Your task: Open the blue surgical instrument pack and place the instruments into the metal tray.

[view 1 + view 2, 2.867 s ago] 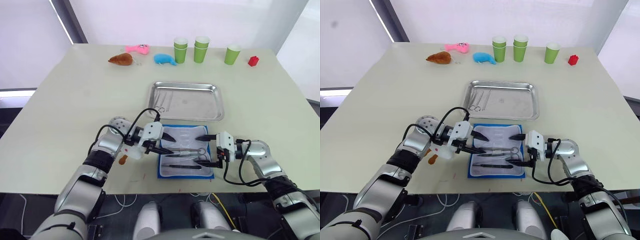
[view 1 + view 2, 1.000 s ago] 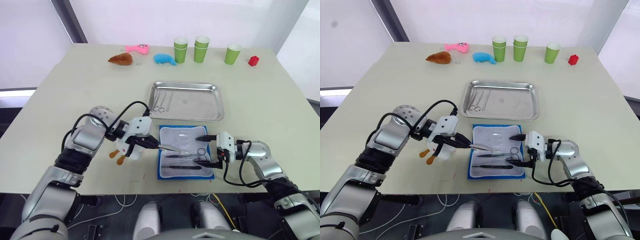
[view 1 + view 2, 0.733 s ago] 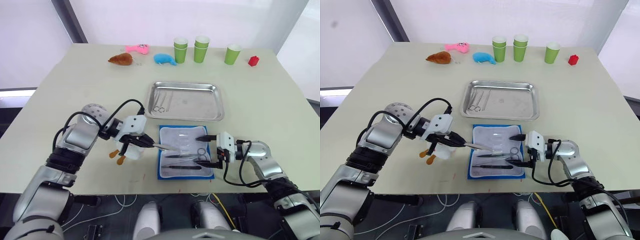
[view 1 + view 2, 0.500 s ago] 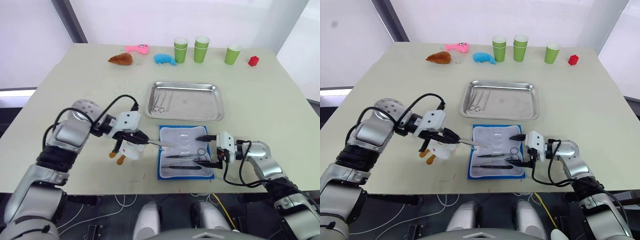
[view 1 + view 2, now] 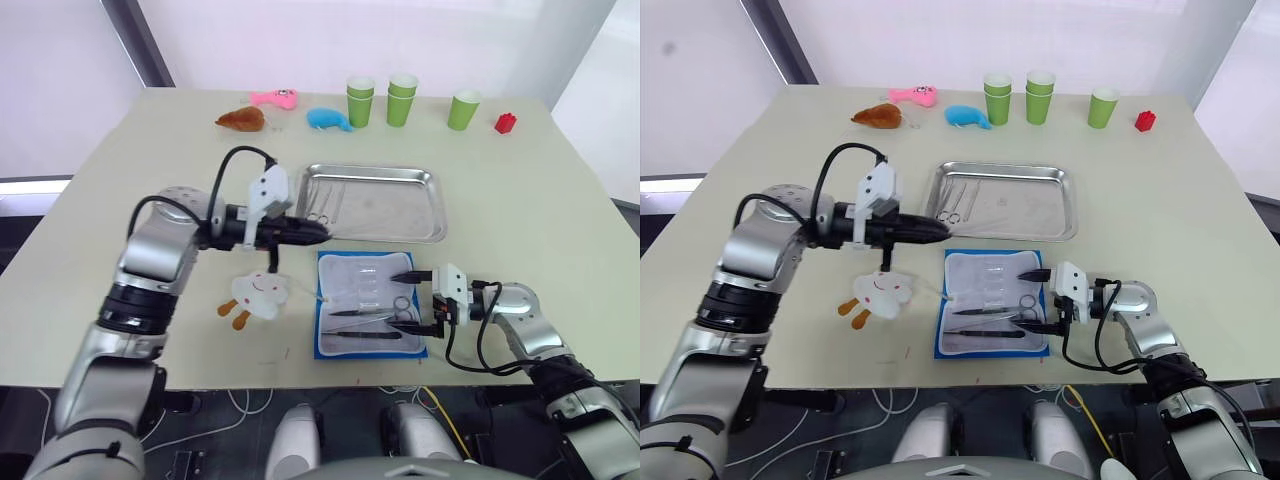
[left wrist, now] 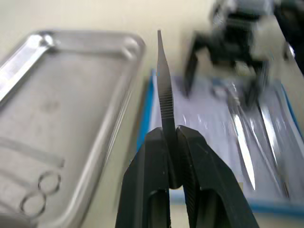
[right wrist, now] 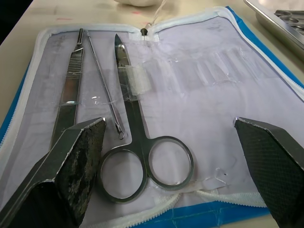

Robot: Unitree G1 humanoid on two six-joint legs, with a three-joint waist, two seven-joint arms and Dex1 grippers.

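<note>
The blue surgical instrument pack (image 5: 369,287) lies open on the table just in front of the metal tray (image 5: 390,210), its pale lining facing up. Scissors (image 7: 135,142), a flat handle (image 7: 71,95) and a probe (image 7: 104,95) rest on the lining. My right gripper (image 5: 412,302) stands open over the pack's right side, one finger on each side of the scissors' rings. My left gripper (image 5: 316,233) is shut on a thin silver instrument (image 6: 163,80) and hovers at the tray's near-left corner. Ring-handled scissors (image 5: 318,214) lie in the tray's left part.
A white plush toy (image 5: 258,293) with orange feet lies left of the pack. Along the far edge stand green cups (image 5: 361,100), a red block (image 5: 505,122), a blue whale toy (image 5: 328,119), a brown toy (image 5: 241,119) and a pink toy (image 5: 274,97).
My left gripper pulled the thin instrument out of the pack, swung left, then rose and moved forward to the tray's near-left corner. The right gripper has stayed put.
</note>
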